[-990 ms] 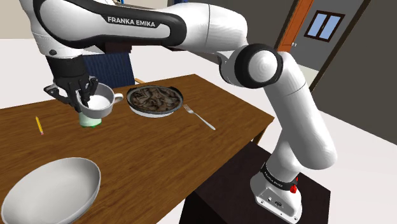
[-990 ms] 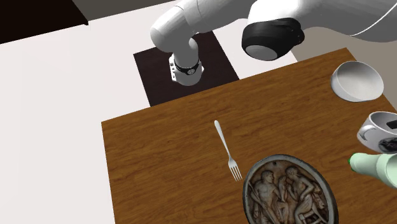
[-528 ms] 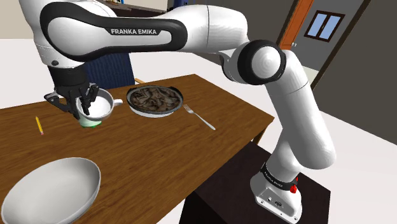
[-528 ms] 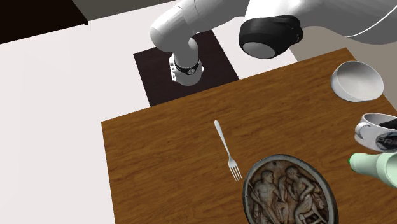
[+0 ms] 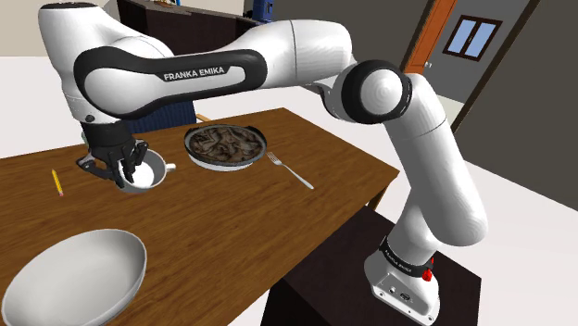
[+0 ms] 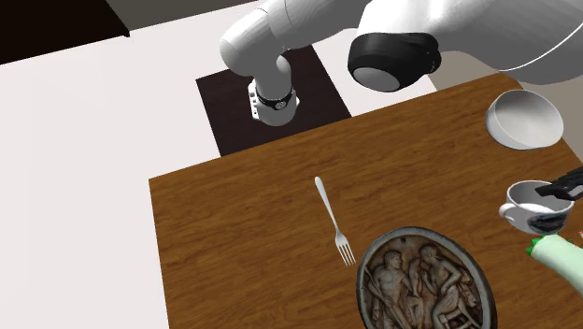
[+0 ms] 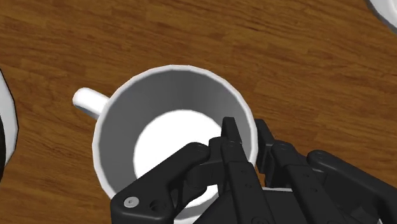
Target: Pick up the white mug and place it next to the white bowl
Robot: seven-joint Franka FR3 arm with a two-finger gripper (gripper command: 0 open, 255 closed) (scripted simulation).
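gripper [image 7: 247, 137] clamped on the rim of the white mug [image 7: 172, 127], one finger inside, one outside | mug upright, handle on the side away from the fingers, low at the wooden table [image 5: 232, 218] (touching or not, I can't tell) | between white bowl [image 6: 525, 120] and green bottle [image 6: 561, 254], apart from the bowl

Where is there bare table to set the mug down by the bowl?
Bare wood runs from the white bowl to the fork, and between the bowl and the pencil. It is crowded around the held mug: green bottle and patterned dish close by.
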